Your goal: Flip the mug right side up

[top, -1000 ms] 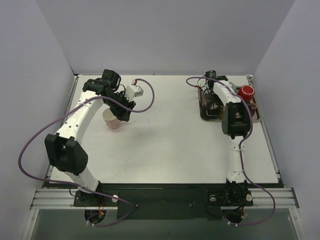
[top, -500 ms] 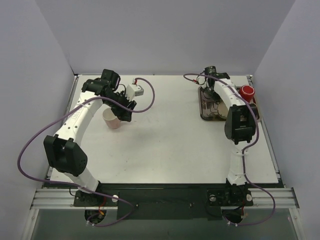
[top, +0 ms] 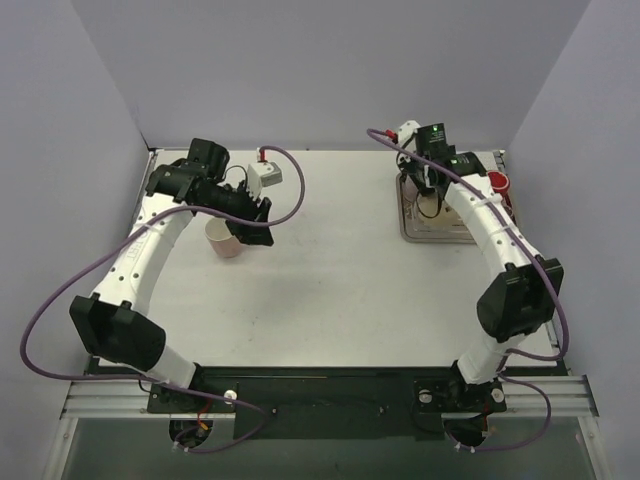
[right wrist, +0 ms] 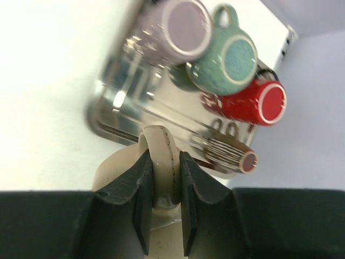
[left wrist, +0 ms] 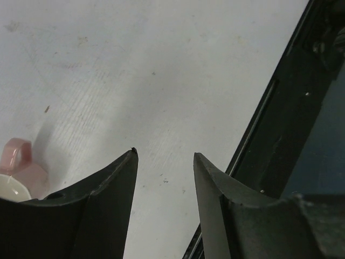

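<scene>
Tray (right wrist: 116, 102), lilac mug (right wrist: 186, 24), teal mug (right wrist: 229, 59), red mug (right wrist: 259, 102) lie beyond the beige mug (right wrist: 157, 145).

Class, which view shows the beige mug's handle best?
The right wrist view: the beige mug's handle fills the middle, clamped in the right hand. The top external view shows only a beige patch beside that hand, and the left wrist view shows none of it.
</scene>
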Robot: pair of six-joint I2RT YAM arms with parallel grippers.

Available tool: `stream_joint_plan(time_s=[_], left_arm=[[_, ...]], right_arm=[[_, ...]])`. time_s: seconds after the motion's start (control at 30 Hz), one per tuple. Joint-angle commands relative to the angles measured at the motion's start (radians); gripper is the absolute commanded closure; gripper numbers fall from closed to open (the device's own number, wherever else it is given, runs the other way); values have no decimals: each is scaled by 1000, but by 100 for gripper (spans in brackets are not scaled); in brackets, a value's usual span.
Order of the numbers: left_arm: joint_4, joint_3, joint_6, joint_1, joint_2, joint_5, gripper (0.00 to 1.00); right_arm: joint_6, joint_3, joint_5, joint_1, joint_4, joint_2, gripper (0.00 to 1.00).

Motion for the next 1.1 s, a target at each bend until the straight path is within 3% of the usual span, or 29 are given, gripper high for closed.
stream_joint_plan(time_s=[0.0,0.17,0.3,0.37,0.5,0.53,0.67,0.93,1.03,1.07], left_arm=[[70,53,-150,32,-50,271,43],[279,-1,-379,95,-86,535,40],[477,-106,-582,98,-154,543,34],[632,-174,-712,96,-216,586,33],[1153,-354,-1090,72,-320,631,27],[1269,-378,-1121,59,-329,626,27],[1260,-389,-1134,-20,-342,586,27],[1258,-401,-1128,-103,-326,598,27],[1264,-418,-1147,-123,-310,592,42],[1282,-419,-1157,-123,-305,595,54]], right_arm=[[154,-31,-29,185,157,-218,100],[284,-150,-106,376,342,-405,100],[379,-250,-150,481,509,-530,100],[437,-284,-222,515,587,-574,100],[540,-362,-272,576,756,-629,100],[553,-368,-261,588,775,-637,100],[562,-377,-244,659,839,-633,100],[569,-385,-243,684,891,-614,100],[568,-385,-233,684,898,-603,100],[563,-394,-223,682,907,-600,100]])
